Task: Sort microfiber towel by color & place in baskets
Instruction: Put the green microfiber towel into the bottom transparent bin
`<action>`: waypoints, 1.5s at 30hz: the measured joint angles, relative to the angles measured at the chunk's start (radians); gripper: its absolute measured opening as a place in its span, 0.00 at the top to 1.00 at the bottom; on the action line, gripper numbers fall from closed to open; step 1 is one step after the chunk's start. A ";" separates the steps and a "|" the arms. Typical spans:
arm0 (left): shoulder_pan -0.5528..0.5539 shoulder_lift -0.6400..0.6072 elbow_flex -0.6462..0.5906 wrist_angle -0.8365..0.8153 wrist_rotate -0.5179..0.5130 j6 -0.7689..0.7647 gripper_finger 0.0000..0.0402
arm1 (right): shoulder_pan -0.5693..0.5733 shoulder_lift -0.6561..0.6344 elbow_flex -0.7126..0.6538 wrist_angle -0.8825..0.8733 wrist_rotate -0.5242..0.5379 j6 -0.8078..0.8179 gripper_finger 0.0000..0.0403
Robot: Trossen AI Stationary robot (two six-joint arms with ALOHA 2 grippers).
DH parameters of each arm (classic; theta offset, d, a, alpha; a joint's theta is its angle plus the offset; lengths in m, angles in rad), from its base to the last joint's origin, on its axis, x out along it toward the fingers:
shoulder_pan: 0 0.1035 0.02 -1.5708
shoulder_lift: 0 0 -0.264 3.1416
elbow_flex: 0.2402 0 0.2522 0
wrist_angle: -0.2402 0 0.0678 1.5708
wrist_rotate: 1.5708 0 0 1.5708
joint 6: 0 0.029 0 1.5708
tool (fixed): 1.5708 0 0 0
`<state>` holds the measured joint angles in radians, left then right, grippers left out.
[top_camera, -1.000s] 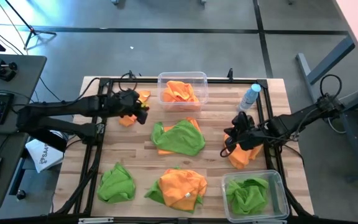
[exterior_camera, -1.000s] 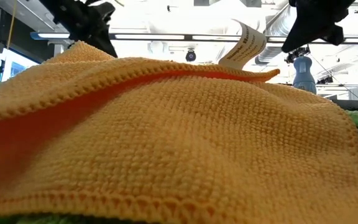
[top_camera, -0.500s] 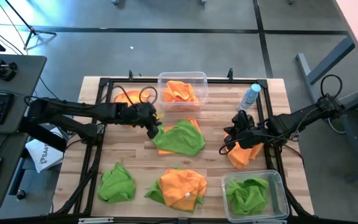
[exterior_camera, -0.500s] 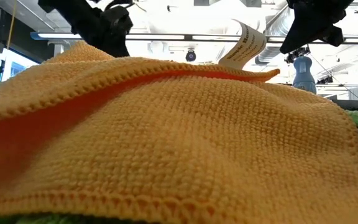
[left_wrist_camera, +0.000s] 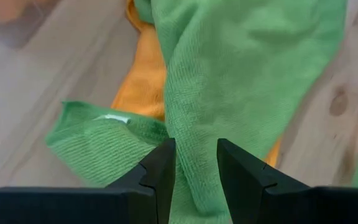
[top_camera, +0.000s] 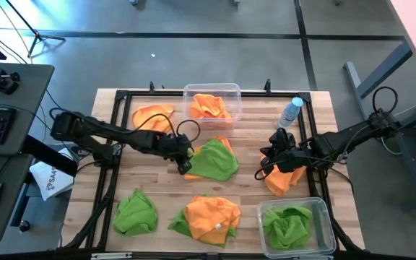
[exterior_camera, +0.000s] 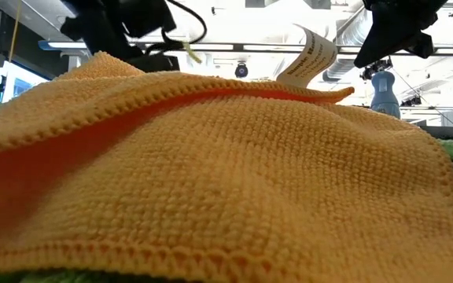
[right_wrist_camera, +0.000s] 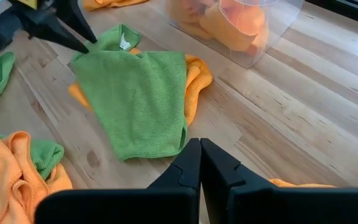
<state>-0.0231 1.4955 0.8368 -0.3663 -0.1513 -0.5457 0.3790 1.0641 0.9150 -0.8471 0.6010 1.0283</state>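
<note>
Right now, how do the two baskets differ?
The far basket holds orange towels; the near basket holds a green towel. The far basket sits at the table's back edge near the middle; the near basket sits at the front right corner. Both are clear rectangular tubs.

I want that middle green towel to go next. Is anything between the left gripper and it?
Nothing visible: the left gripper is already at the green towel, its open fingers straddling a fold of the cloth.
</note>
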 joint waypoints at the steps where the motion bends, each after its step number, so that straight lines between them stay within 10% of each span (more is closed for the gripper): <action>1: 0.000 0.014 0.000 0.012 0.010 0.000 0.74 | 0.000 0.000 0.000 0.000 0.000 0.000 1.00; 12: 0.000 0.132 0.001 0.083 0.045 0.040 0.85 | 0.000 0.000 0.000 0.032 -0.001 -0.001 1.00; 22: 0.000 -0.010 0.063 0.067 0.053 0.074 1.00 | 0.000 0.001 0.000 0.045 -0.003 -0.018 1.00; 32: -0.001 -0.039 0.412 -0.261 -0.019 0.181 1.00 | 0.000 0.001 0.000 0.123 0.096 -0.116 0.97; 45: -0.014 0.134 0.778 -0.304 -0.007 0.295 1.00 | 0.000 0.003 0.000 0.570 0.100 -0.582 0.74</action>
<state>-0.0369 1.6293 1.6150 -0.6707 -0.1580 -0.2505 0.3794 1.0676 0.9150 -0.2768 0.7011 0.4466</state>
